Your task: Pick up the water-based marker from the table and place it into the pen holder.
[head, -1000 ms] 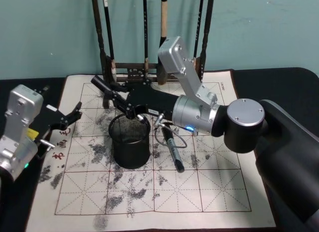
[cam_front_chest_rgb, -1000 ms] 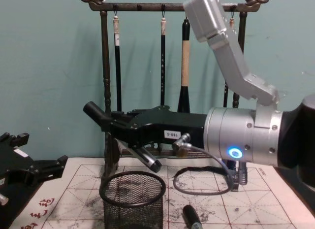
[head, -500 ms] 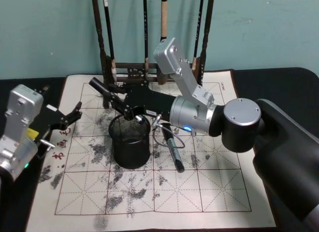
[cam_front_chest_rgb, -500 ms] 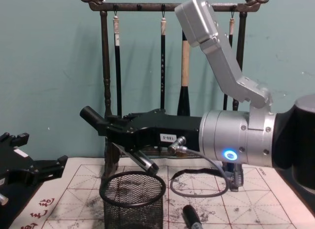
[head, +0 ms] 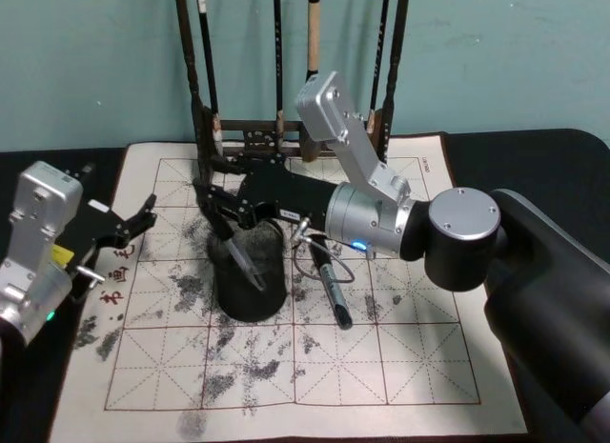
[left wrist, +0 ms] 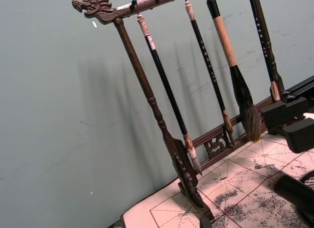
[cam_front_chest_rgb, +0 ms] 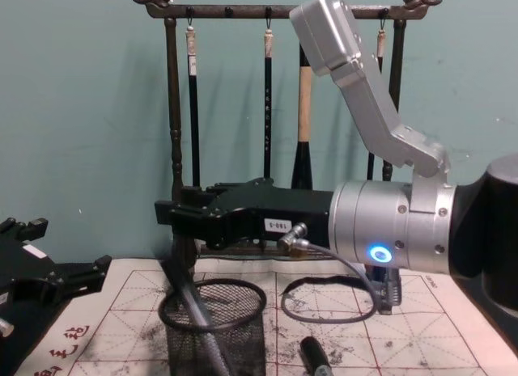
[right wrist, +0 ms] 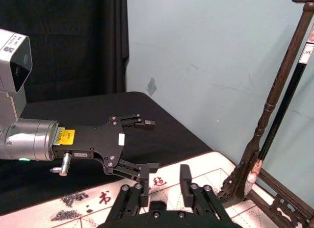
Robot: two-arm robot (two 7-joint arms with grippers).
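Pen holder [head: 272, 291] black wire mesh; mat [head: 381, 357] matt felt; brush rack [cam_front_chest_rgb: 172, 109] dark wood.

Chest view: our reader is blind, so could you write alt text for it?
The right claw hovers just above the black mesh pen holder, with a silver marker leaning inside it. Another marker lies on the mat beside the holder.
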